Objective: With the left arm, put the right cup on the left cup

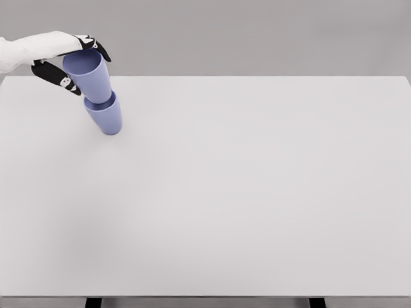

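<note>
Left hand (64, 61) gripping upper cup (88, 76), lower cup (104, 115) beneath

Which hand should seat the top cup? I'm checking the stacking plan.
Left. The left hand already grips the top cup, right above the bottom cup; the right arm is out of view.

- My white table (257, 192) fills most of the frame, edge to edge.
- Behind it, across the top, I see a plain grey wall (257, 32).
- Two dark table legs (94, 302) peek out at the bottom edge.

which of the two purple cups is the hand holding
The upper purple plastic cup: the left hand grips it, while the lower purple cup stands on the white table.
</note>
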